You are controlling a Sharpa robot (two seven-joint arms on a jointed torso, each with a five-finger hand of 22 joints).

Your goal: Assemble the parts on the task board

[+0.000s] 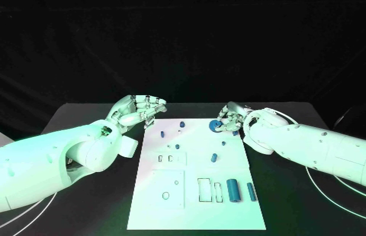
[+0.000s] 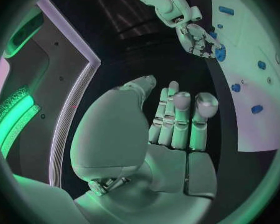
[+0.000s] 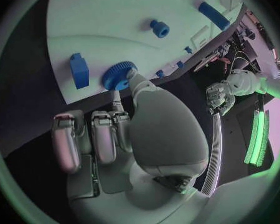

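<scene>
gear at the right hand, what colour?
Blue. The toothed gear at the right hand shows best in the right wrist view.

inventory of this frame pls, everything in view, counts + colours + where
task board: 1, white, middle of the black table, long side running away from the robot.
gear: 1, blue, toothed, far right part of the board, at the right robot hand's fingertips; whether it is gripped cannot be told.
cylinders: 2, blue, lying side by side on the near right part of the board, one thick, one thin.
small parts: several, blue, scattered over the far half of the board; exact count unclear.
table: 1, black, under the board.
left robot hand: 1, silver, beside the board's far left corner, holding nothing.
right robot hand: 1, silver, over the board's far right corner.
</scene>
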